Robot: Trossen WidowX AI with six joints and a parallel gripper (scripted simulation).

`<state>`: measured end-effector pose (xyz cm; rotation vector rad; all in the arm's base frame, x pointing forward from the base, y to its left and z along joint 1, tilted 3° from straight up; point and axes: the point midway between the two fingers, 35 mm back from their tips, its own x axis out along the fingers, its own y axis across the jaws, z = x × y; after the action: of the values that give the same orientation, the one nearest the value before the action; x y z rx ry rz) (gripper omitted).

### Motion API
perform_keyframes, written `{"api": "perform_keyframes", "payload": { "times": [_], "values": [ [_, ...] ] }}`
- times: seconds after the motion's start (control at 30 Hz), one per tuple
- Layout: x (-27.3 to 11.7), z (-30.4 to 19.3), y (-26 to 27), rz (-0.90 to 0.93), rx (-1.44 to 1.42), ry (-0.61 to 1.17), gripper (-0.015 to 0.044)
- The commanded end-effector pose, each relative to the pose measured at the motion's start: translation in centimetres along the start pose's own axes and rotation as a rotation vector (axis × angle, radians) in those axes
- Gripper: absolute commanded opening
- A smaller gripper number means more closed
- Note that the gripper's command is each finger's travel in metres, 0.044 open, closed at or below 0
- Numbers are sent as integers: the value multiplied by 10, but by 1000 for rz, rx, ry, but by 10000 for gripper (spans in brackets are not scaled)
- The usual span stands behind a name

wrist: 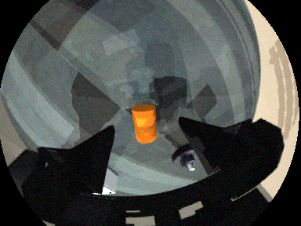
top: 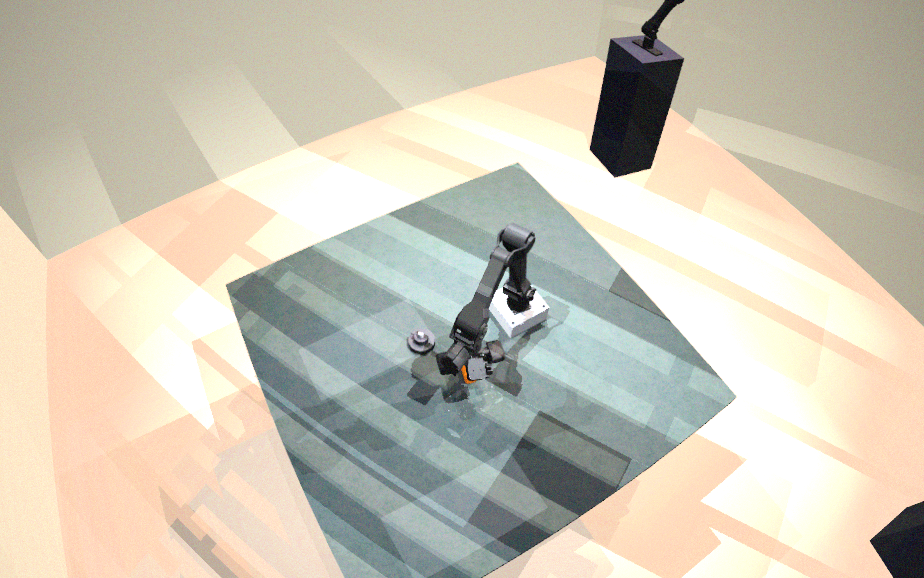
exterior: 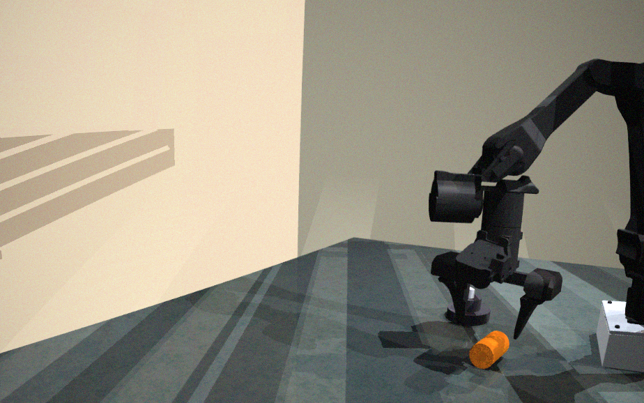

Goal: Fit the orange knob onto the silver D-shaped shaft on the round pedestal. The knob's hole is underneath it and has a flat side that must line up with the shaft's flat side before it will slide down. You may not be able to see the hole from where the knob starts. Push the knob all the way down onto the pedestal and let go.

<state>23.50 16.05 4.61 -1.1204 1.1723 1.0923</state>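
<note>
The orange knob [top: 466, 374] [exterior: 488, 350] [wrist: 145, 127] lies on its side on the table, its hole not visible. My gripper [exterior: 491, 331] [wrist: 146, 124] is open and empty, pointing down above the knob. In the wrist view the knob appears between the two fingers; in the top view the gripper partly covers it. The dark round pedestal [top: 412, 344] [exterior: 481, 318] [wrist: 177, 158] stands upright near the knob, with the silver shaft [top: 420, 334] [exterior: 470, 292] [wrist: 190, 168] bare on top. A finger partly hides the pedestal in the exterior view. The shaft's flat side cannot be made out.
The arm's white base [top: 521, 320] [exterior: 619, 341] [wrist: 110, 182] stands on the table [top: 381, 470] [exterior: 313, 370]. A black column [top: 630, 112] with another dark arm on it stands off the table at the back right in the top view. Patchy shadows cross the surfaces.
</note>
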Motion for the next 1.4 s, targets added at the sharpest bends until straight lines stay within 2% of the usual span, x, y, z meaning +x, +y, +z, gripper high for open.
{"api": "perform_keyframes", "payload": {
  "times": [0.0, 0.8, 1.07, 1.37],
  "values": [
    [10, -2, 1, 8, 3, 12, 440],
    [47, -4, 2, 8, 2, 11, 440],
    [47, -4, 2, 8, 2, 11, 240],
    [47, -4, 2, 8, 2, 11, 240]
  ]
}}
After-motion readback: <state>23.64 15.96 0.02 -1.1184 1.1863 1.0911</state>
